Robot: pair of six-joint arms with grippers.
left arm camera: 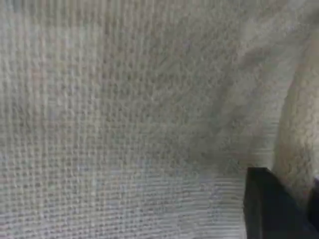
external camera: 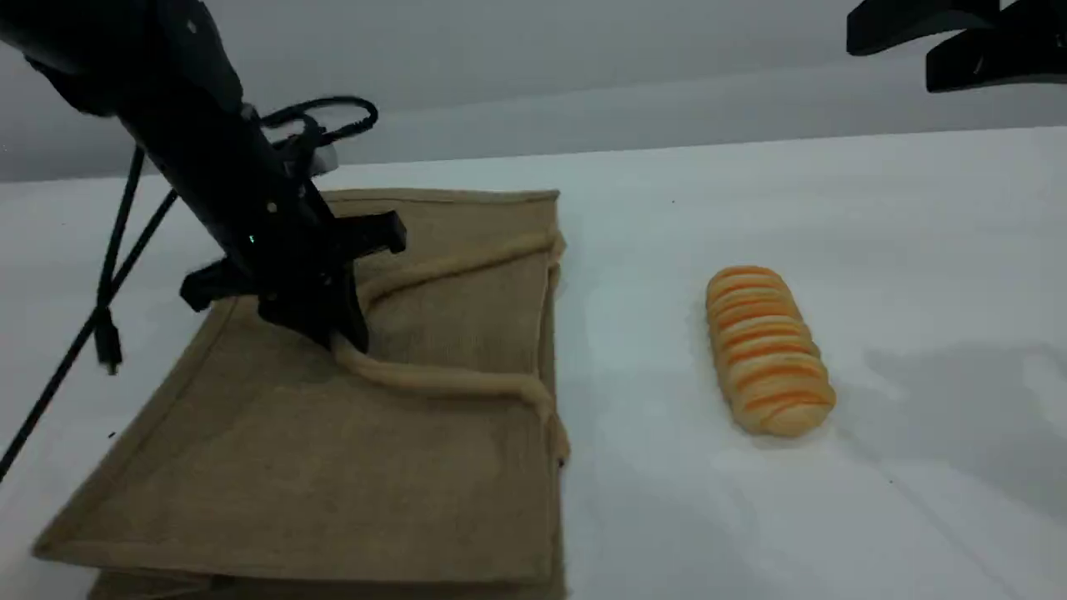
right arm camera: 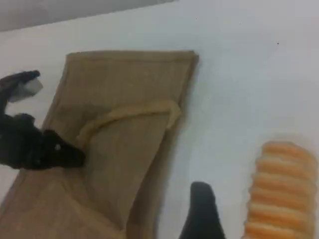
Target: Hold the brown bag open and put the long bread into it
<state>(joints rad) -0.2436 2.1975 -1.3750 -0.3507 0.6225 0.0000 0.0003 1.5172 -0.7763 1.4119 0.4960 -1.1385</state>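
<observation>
Scene view: brown bag (external camera: 350, 450) lies flat at the bench's (external camera: 834, 200) left, left gripper (external camera: 338, 333) clamped on its beige handle (external camera: 442, 381). Long bread (external camera: 767, 350) rests well apart on the right. Right gripper (external camera: 950, 42) hangs spread, empty, above.

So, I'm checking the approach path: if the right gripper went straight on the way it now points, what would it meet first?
Probably bare white table between the tan burlap bag and the orange-striped long bread; depth is unclear.
</observation>
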